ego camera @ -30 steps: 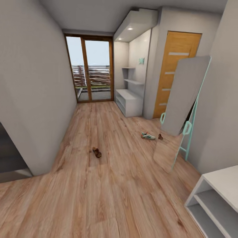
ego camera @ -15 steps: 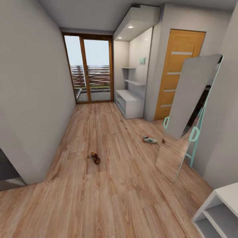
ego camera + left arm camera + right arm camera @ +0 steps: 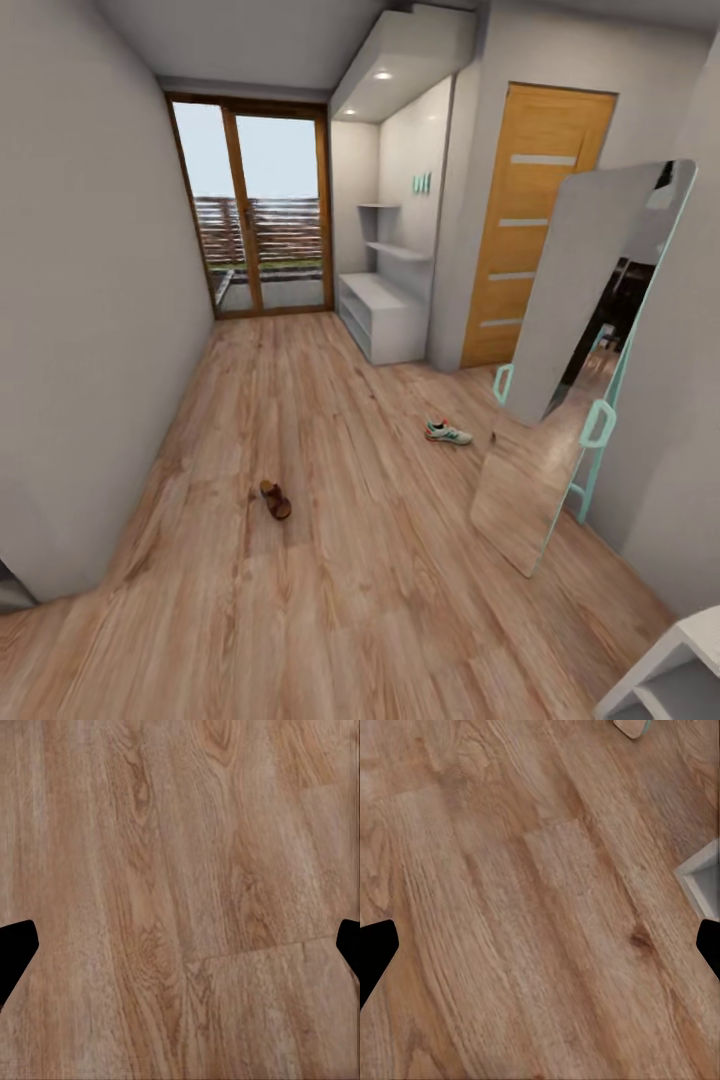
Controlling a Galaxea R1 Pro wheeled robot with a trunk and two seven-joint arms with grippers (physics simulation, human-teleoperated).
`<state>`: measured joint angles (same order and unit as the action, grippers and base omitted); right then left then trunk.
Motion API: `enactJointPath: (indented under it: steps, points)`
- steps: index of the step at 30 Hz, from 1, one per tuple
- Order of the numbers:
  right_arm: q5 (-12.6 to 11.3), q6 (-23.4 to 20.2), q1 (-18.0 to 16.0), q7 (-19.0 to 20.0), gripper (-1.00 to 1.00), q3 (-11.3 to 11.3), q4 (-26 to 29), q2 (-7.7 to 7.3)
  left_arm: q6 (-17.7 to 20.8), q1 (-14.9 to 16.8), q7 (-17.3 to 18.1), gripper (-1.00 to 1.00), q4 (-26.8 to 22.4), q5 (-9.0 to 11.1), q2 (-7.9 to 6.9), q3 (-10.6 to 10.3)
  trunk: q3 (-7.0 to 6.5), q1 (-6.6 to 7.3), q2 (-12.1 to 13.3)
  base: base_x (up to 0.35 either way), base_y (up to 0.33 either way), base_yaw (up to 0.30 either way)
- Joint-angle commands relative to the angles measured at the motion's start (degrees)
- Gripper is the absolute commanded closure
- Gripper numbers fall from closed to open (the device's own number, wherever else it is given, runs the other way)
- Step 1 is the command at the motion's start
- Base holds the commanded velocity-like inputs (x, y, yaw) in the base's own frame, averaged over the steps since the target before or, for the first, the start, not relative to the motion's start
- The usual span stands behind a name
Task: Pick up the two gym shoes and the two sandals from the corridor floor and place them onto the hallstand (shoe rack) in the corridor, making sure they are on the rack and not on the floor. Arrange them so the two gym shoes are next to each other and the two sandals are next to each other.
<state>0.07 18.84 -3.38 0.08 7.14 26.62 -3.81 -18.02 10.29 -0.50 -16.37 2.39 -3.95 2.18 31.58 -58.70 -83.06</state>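
Note:
A brown sandal (image 3: 274, 499) lies on the wood-grain corridor floor (image 3: 330, 600) in the middle of the head view. One white gym shoe (image 3: 448, 432) with green stripes lies further right, close to the mirror's foot. The pale hallstand (image 3: 383, 318) stands far down the corridor by the right wall, beside the glass door. My left gripper (image 3: 180, 952) is open over bare planks, its black fingertips (image 3: 15, 949) wide apart. My right gripper (image 3: 540, 952) is open too, with nothing between its fingers.
A teal-framed leaning mirror (image 3: 560, 350) stands along the right wall. A white shelf unit (image 3: 670, 675) juts in at the near right; its corner (image 3: 701, 877) shows in the right wrist view. An orange door (image 3: 525, 220) is behind the mirror, and a grey wall (image 3: 80, 300) runs along the left.
The whole head view has shifted: the camera moved forward, so the near white shelf unit slid toward the lower right corner. The sandal and gym shoe lie where they were.

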Motion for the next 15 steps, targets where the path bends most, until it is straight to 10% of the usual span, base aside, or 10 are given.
enactJointPath:
  steps: [1,15]
  points:
    - [0.0,0.2,-0.1,0.0,-1.00,0.1,-0.1,0.02,-0.2,0.0,0.0,-1.00,0.0,0.2,0.00,0.0,0.05,-0.03,0.0,0.338,0.000,-0.264]
    - [0.1,0.2,-0.1,-0.2,-1.00,0.0,-0.1,-0.06,-0.2,0.0,0.0,-1.00,0.0,0.3,0.00,0.0,0.05,-0.03,0.0,0.338,0.000,-0.080]
